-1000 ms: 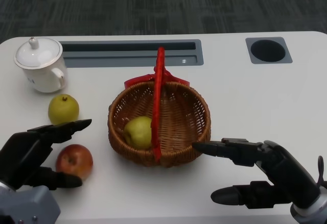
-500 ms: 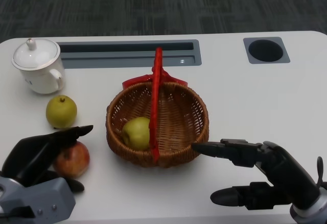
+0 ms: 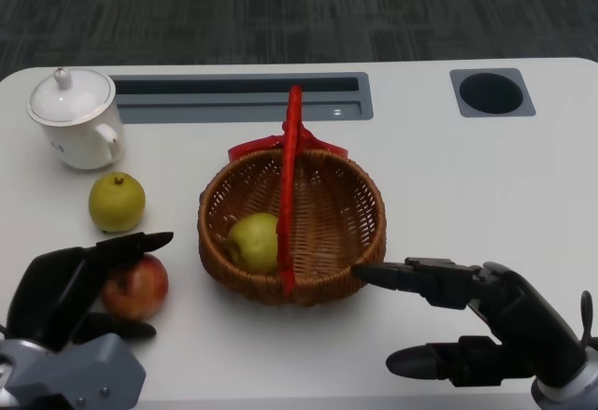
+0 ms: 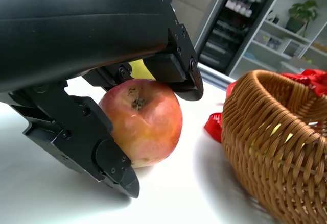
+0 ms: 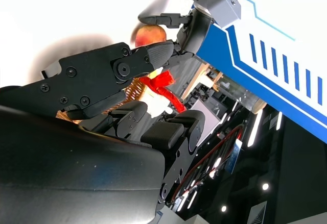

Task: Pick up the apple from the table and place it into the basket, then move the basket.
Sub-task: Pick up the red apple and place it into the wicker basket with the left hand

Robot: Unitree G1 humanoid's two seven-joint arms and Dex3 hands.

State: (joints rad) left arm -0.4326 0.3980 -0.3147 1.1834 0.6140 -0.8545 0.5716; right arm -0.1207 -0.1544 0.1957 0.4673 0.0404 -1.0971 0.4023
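Note:
The red-yellow apple [image 3: 137, 285] [image 4: 145, 122] rests on the white table, left of the wicker basket [image 3: 366, 197] [image 4: 271, 132]. My left hand [image 3: 67, 289] [image 4: 97, 50] grips it, with the fingers [image 4: 179, 76] over its top and the thumb [image 4: 97, 142] against its near side. The basket has an upright red handle [image 3: 290, 172] and holds a green fruit [image 3: 252, 240]. My right hand [image 3: 472, 321] [image 5: 102, 106] lies open by the basket's near right side, its fingers stretched toward the basket but apart from it.
A yellow-green pear [image 3: 117, 201] lies just beyond the apple. Behind it stands a white lidded cup [image 3: 73, 119]. A long grey slot [image 3: 243, 97] and a round hole [image 3: 491, 92] are set in the table's far part.
My left hand has moved in over the apple and its fingers and thumb have drawn in around it. The camera swayed briefly. The right hand and basket are unmoved.

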